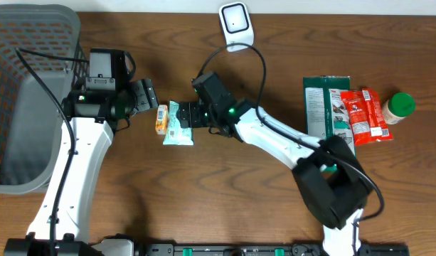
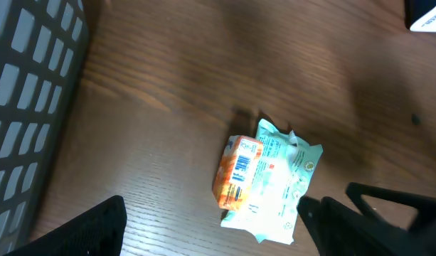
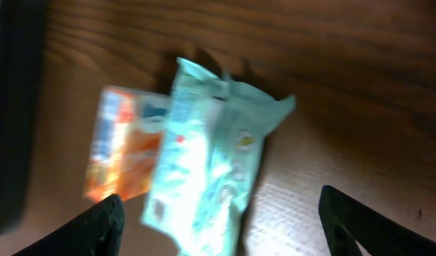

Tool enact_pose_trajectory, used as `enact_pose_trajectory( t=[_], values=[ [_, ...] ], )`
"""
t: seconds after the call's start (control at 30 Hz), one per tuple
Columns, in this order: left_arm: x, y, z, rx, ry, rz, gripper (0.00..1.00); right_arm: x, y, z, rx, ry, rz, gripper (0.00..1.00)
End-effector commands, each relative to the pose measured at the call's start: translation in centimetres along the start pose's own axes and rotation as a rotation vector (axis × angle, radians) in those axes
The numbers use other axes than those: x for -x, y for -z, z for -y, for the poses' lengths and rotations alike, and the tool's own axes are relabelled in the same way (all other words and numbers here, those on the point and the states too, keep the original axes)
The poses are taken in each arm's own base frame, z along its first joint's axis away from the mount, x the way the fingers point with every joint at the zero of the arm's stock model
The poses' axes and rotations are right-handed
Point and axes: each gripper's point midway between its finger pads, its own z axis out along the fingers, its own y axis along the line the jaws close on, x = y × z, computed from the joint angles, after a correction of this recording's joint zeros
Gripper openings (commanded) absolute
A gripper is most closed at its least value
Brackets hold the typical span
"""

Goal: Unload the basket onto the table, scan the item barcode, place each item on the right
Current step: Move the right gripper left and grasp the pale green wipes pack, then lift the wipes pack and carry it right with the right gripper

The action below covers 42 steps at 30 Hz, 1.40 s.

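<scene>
Two small packs lie side by side on the wooden table: an orange pack [image 1: 161,119] with a barcode on its face [image 2: 237,174], and a pale teal wrapper [image 1: 179,123] [image 2: 276,186] [image 3: 207,160] overlapping its right side. My left gripper [image 1: 149,97] [image 2: 218,235] hangs open just up and left of them, nothing between its fingers. From the right, my right gripper [image 1: 189,114] [image 3: 221,227] reaches over the teal wrapper, jaws wide and open, apart from it. The orange pack [image 3: 121,153] shows blurred in the right wrist view. A white scanner [image 1: 235,25] stands at the back centre.
A grey mesh basket [image 1: 33,43] fills the far left. At the right lie a green package [image 1: 326,107], a red packet [image 1: 365,114] and a green-lidded jar [image 1: 399,107]. The right arm's links stretch across the table's middle.
</scene>
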Motion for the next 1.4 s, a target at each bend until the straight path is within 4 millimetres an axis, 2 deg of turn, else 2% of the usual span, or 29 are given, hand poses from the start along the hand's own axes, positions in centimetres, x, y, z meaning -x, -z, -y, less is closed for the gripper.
enact_pose_trajectory(
  t=[0.0,0.2,0.4,0.47,0.57,0.8,0.87,0.97,1.03,1.2,1.37],
  values=[
    [0.4,0.2,-0.1,0.01,0.002,0.011,0.86,-0.6,-1.7,1.4,-0.043,-0.033,-0.004,0.83],
    [0.4,0.2,-0.1,0.01,0.002,0.011,0.86,-1.4,-4.0,0.8,0.035,-0.029,-0.032,0.77],
    [0.4,0.2,-0.1,0.01,0.002,0.011,0.86,-1.6,-4.9,1.3,0.03,-0.03,-0.031,0.71],
    [0.4,0.2,-0.1,0.01,0.002,0.011,0.85,-1.7,-5.0,1.3,0.029,-0.031,-0.032,0.64],
    [0.4,0.2,-0.1,0.01,0.002,0.011,0.85,-1.8,-5.2,1.4,0.028,-0.031,-0.036,0.45],
    [0.4,0.2,-0.1,0.01,0.002,0.011,0.86,-2.6,-5.3,1.5,0.017,-0.045,-0.06,0.35],
    [0.4,0.2,-0.1,0.01,0.002,0.011,0.86,-2.7,-5.3,1.9,0.007,-0.041,-0.069,0.28],
    [0.4,0.2,-0.1,0.01,0.002,0.011,0.86,-2.6,-5.1,2.7,-0.007,-0.003,-0.078,0.05],
    [0.4,0.2,-0.1,0.01,0.002,0.011,0.86,-2.5,-5.0,3.4,-0.018,-0.006,-0.082,0.01],
    [0.4,0.2,-0.1,0.01,0.002,0.011,0.86,-1.1,-2.8,5.2,-0.055,-0.012,-0.086,0.01],
    [0.4,0.2,-0.1,0.01,0.002,0.011,0.86,1.4,2.1,7.3,-0.096,0.081,-0.069,0.01]
  ],
)
